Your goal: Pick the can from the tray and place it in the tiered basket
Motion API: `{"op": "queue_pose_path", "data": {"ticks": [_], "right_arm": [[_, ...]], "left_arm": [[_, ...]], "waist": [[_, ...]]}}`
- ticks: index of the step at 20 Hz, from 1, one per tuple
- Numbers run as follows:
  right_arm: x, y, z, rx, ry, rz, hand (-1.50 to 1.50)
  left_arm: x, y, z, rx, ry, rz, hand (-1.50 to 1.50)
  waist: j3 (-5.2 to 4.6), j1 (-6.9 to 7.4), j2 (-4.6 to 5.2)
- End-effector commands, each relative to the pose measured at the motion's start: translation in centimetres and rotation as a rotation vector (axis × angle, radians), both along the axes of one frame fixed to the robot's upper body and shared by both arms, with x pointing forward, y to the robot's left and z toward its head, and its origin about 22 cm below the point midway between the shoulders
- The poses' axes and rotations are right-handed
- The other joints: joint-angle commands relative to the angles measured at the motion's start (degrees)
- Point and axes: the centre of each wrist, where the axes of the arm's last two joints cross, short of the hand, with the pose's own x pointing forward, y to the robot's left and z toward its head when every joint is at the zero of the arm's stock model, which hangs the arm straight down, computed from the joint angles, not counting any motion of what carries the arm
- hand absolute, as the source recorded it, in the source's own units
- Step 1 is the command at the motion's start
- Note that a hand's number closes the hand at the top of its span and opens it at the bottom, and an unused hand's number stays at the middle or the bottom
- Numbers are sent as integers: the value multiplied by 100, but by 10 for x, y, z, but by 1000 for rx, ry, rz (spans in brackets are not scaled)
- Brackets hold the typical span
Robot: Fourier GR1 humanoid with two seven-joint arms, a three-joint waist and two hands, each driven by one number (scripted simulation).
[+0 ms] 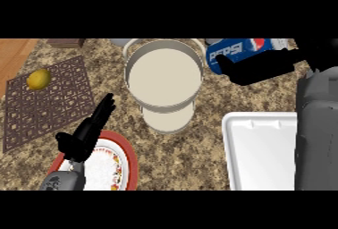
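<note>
A blue Pepsi can (234,51) lies tilted in my right hand (264,69), whose black fingers curl round it just right of the tiered basket's rim. The tiered basket (196,67) is round and beige, with a wide upper tier and a smaller lower tier (166,120) showing below it. The white tray (259,152) sits at the lower right with nothing on it. My left hand (89,129) rests open at the lower left, fingers pointing up over the plate.
A red-rimmed patterned plate (119,161) lies under my left forearm. A yellow lemon (39,79) sits on a brown lattice mat (46,103) at the left. A small brown block (66,43) stands at the counter's back edge.
</note>
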Motion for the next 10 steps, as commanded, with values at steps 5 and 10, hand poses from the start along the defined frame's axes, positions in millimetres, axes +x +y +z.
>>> {"op": "queue_pose_path", "data": {"ticks": [5, 10], "right_arm": [[43, 68, 12, -20, 72, 42, 150], [58, 121, 0, -49, 109, 62, 150]], "left_arm": [[3, 7, -5, 14, 4, -4, 0], [-4, -2, 9, 7, -10, -29, 0]], "waist": [[3, -5, 18], [3, 117, 21]]}}
